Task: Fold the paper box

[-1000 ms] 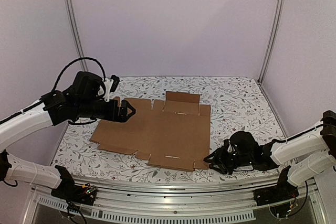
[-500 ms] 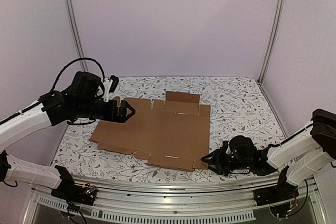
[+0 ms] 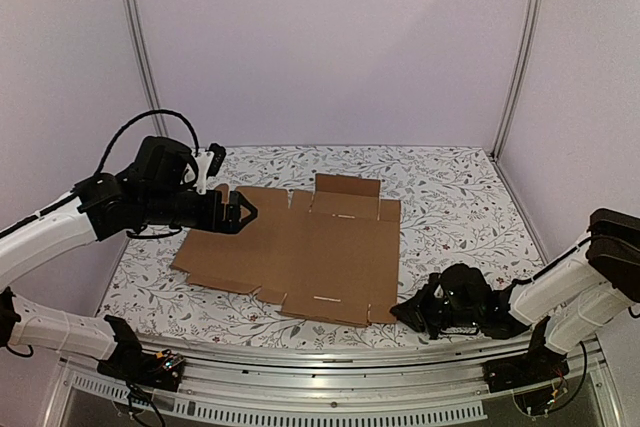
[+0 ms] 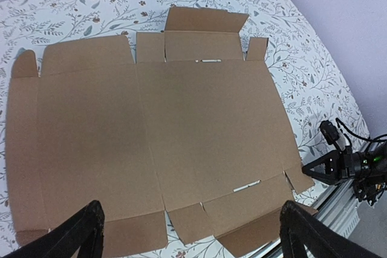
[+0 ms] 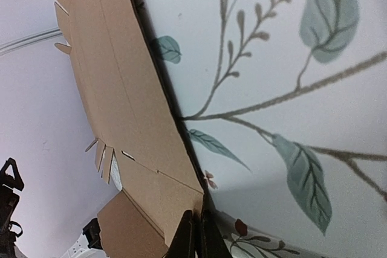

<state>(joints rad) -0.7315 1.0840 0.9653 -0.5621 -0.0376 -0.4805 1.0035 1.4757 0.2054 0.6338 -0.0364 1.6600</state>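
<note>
One flat paper box; right fingers pinch its near corner.

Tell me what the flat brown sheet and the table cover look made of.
paper box: brown cardboard, matte and unprinted. Crisp die-cut slots, tabs and pressed fold lines show, and it looks stiff. Probably corrugated, but no edge is sharp enough to confirm fluting.
table cover: white sheet printed with grey-green leaves and small flowers, lying smooth. It could be cloth or vinyl; the look leaves that open.
</note>
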